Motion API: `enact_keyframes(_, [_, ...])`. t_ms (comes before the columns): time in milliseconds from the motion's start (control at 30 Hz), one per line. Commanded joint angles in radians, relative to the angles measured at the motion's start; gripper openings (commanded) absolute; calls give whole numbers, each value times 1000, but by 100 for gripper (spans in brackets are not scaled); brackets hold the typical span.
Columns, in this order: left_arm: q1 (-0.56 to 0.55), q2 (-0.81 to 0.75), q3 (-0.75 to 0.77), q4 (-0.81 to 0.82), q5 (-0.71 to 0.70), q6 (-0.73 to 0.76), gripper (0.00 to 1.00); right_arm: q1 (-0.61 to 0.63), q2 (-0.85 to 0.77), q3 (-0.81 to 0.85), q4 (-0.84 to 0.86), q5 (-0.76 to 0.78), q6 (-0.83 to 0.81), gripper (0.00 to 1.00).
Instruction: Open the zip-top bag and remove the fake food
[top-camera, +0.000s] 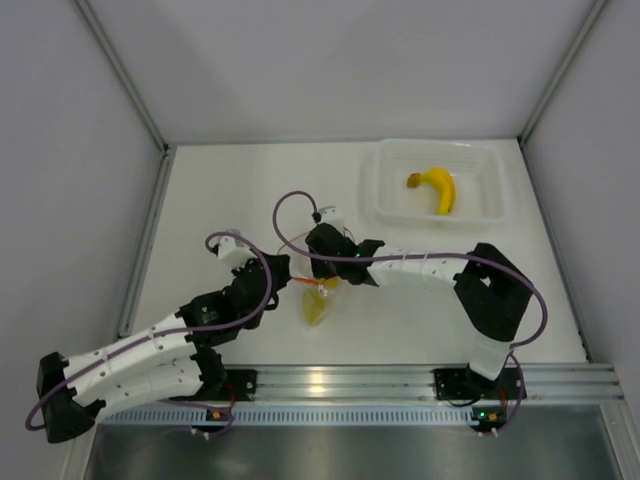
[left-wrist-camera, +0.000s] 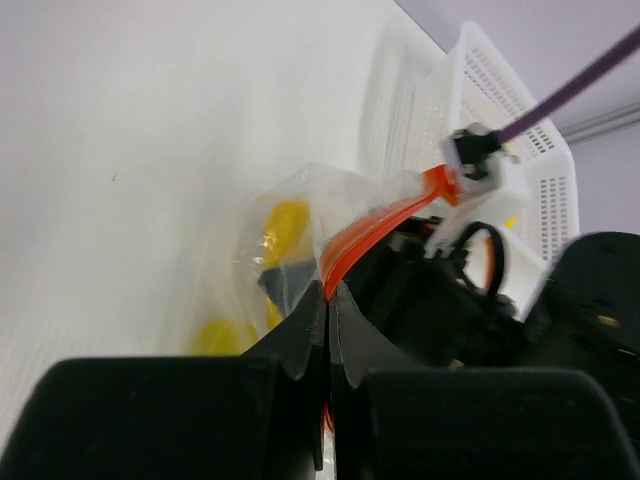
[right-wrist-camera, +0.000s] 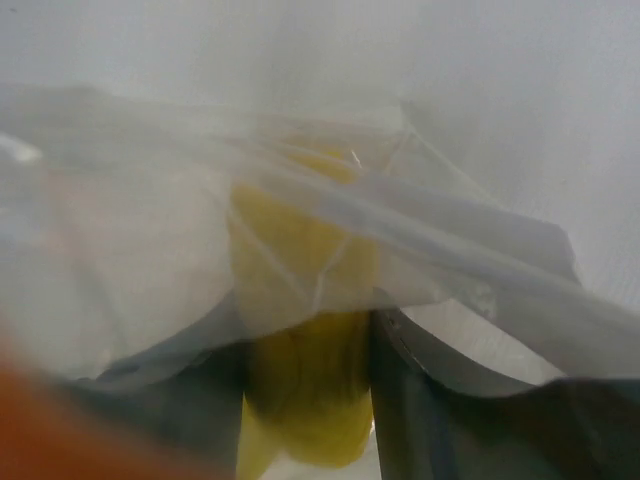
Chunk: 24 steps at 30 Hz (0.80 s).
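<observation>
The zip-top bag (top-camera: 320, 298) lies between the two arms, clear and crinkled. My left gripper (top-camera: 287, 277) is shut on its orange-red zipper strip (left-wrist-camera: 375, 230), with the jaws pinched on the strip's end in the left wrist view (left-wrist-camera: 328, 300). My right gripper (top-camera: 326, 280) reaches into the bag's mouth. In the right wrist view its fingers (right-wrist-camera: 450, 410) close on either side of the yellow-green ridged fruit (right-wrist-camera: 305, 300) under the bag film (right-wrist-camera: 460, 240). The fruit also shows in the top view (top-camera: 316, 308). The yellow banana lies in the basket, outside the bag.
A rigid white rectangular basket (top-camera: 490, 160) stands at the back right and holds the banana; it also shows in the left wrist view (left-wrist-camera: 480, 110). Purple cables loop over both arms. Metal rails border the table's left, right and near edges.
</observation>
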Motion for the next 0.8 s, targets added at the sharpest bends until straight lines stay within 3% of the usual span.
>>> enact_keyframes(0, [4, 17, 38, 6, -53, 32, 0, 29, -141, -20, 39, 27, -40, 19])
enact_keyframes(367, [4, 85, 95, 9, -70, 67, 0, 74, -303, -46, 57, -9, -73, 19])
enact_keyframes(767, [6, 154, 165, 13, -7, 120, 0, 107, -366, -29, 77, -18, -136, 19])
